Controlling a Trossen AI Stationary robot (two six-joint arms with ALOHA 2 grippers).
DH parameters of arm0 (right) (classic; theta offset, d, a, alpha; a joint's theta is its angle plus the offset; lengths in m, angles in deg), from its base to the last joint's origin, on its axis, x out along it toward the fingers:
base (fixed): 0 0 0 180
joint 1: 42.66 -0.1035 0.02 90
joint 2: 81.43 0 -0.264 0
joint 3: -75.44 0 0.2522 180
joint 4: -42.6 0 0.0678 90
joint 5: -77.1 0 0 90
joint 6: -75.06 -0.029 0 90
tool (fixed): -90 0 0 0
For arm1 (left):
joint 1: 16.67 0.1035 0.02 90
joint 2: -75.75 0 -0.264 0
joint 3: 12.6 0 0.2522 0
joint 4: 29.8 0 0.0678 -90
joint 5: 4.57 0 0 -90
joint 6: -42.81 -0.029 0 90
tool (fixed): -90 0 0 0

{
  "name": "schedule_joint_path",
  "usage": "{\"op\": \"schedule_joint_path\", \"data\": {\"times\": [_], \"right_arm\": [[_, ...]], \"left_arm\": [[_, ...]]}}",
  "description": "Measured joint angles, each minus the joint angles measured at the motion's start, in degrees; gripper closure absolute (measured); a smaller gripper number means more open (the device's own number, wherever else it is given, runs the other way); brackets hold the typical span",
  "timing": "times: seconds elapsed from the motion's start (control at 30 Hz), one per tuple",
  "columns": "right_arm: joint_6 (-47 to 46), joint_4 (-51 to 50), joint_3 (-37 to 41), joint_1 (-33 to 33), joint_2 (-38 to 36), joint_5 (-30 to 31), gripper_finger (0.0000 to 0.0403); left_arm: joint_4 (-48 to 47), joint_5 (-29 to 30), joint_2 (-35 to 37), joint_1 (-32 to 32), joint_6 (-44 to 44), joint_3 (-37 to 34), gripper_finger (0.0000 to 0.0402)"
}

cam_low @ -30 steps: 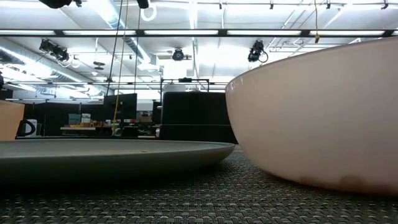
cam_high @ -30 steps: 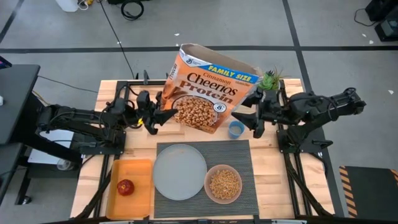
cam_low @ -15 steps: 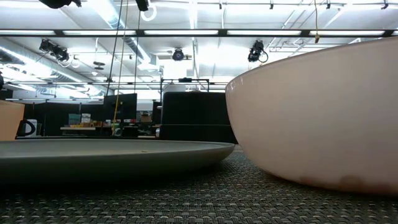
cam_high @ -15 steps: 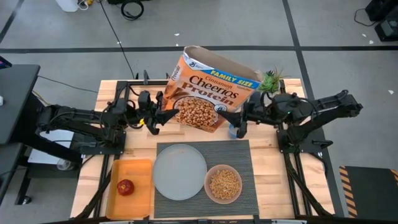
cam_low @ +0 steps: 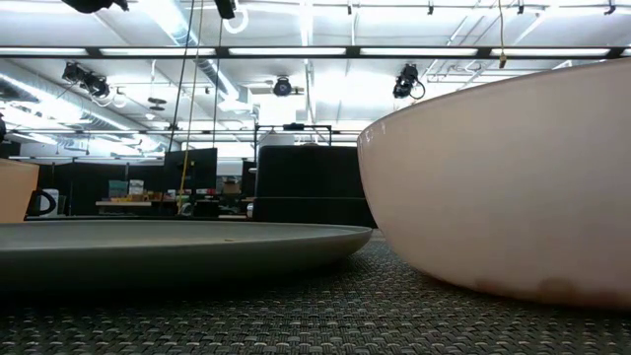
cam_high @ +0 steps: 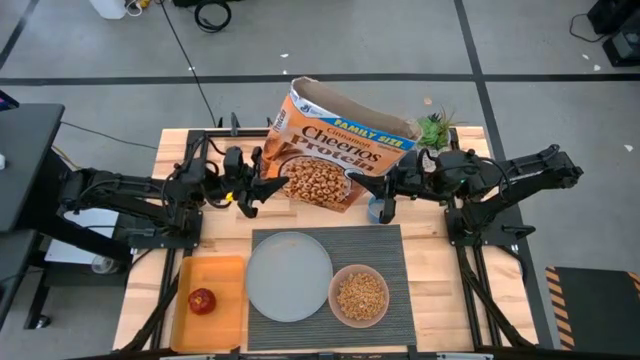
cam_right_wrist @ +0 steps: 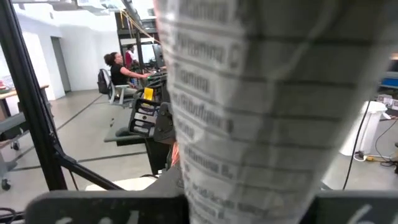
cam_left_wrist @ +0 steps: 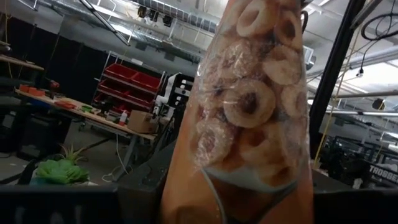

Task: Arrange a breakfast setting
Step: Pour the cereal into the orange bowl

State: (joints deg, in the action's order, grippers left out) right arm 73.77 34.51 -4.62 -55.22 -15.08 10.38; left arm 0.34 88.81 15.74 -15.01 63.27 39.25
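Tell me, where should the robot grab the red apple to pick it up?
Probably from straight above, fingers closing on opposite round sides at the apple's widest part. It sits alone in the shallow orange tray, with open room around it, so nothing seems to block a downward reach.

Cereal-filled pink bowl (cam_high: 360, 294) on mat (cam_high: 385, 250)
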Motion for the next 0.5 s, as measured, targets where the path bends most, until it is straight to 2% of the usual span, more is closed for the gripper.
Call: {"op": "schedule_joint_path", "data": {"times": [0.1,0.27,0.5], "right_arm": [[-1.1,0.0,0.0,0.0,0.0,0.1,0.0336],[-1.6,0.2,0.0,0.0,0.0,0.7,0.0306],[-1.8,-1.4,0.0,0.0,0.0,0.6,0.0328]], "left_arm": [[-0.3,0.0,0.2,-0.1,-0.5,0.0,0.0216],[-1.4,0.0,0.5,0.0,-0.8,0.0,0.0177],[-2.5,-0.6,0.7,0.0,-0.8,0.0,0.0157]]}}
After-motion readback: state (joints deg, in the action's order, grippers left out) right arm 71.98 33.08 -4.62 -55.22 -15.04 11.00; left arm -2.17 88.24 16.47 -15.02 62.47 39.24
